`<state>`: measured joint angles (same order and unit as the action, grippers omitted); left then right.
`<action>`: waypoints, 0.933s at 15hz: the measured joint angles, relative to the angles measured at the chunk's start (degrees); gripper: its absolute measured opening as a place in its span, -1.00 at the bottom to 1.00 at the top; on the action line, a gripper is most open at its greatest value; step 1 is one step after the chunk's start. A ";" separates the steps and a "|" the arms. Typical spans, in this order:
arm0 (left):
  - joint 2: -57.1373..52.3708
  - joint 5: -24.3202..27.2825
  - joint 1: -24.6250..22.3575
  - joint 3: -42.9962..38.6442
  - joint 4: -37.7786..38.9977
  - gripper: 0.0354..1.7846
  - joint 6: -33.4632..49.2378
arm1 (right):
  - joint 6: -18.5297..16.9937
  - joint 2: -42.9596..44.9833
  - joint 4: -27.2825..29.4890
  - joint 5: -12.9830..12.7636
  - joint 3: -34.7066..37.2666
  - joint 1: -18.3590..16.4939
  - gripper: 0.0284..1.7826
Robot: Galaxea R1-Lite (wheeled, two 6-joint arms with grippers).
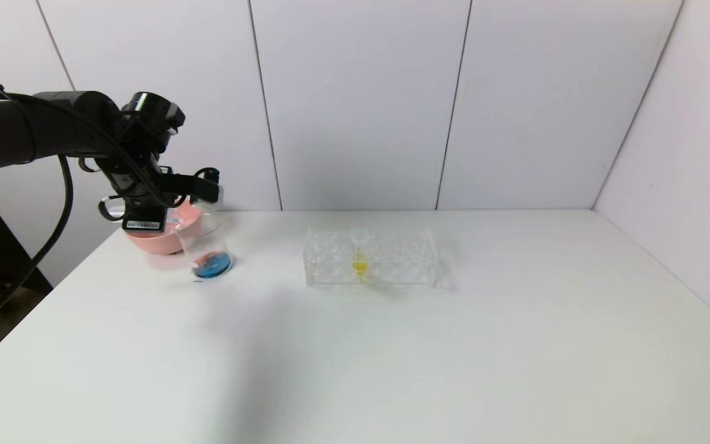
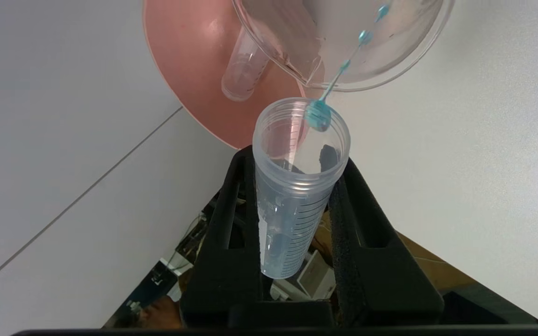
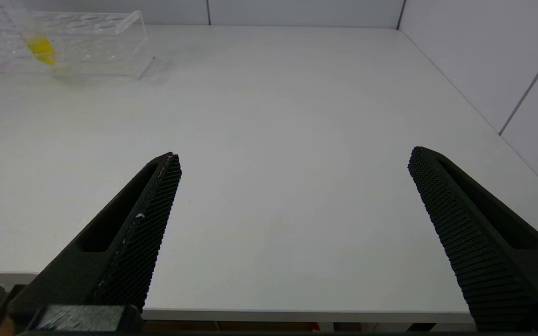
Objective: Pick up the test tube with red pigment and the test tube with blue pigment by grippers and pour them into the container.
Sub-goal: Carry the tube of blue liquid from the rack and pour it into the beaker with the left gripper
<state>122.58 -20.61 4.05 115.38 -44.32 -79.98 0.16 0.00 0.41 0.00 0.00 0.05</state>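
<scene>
- The test tube with blue pigment [image 2: 297,186] is tipped mouth-first toward the container [image 1: 206,243], with its long axis running from the round end back between the fingers up to the open mouth just beside the beaker's rim.
- It looks nearly drained: a bead of blue clings to its lip and a thin string of blue drops hangs from there into the beaker.
- The left gripper [image 2: 297,163] pinches the tube across its middle, one black finger on each side, and is held up over the far left corner of the table [image 1: 392,345].
- The container stands just in front of the pink bowl [image 1: 158,237], touching or nearly so, with blue and a trace of red pooled in its bottom.
- A second, emptied tube [image 2: 243,70] lies in the bowl, which I take to be the red one already poured.
- Judging by that, the pour is all but finished; what comes next turns on swinging the mouth sideways from the beaker to the bowl right behind it.
- The rack [image 1: 370,258] sits mid-table, well apart, holding only a yellow tube [image 1: 360,256].
- The right gripper [image 3: 292,186] hangs low at the near edge, fingers spread wide on nothing, much farther from the beaker.
</scene>
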 joint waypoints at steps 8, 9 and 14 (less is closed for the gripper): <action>0.00 -2.18 0.79 -0.04 0.01 -0.54 -0.09 | 0.00 0.00 0.00 0.00 0.00 0.00 0.99; 0.00 -2.26 0.96 -0.04 0.01 -0.54 -0.04 | 0.00 0.00 0.02 0.00 0.00 0.00 0.99; 0.02 -2.36 1.12 -0.04 0.01 -0.54 0.00 | 0.00 0.00 0.00 0.00 0.00 0.05 0.99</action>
<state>122.60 -22.98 5.17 115.35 -44.31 -79.98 0.16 0.00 0.41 0.00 0.00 0.10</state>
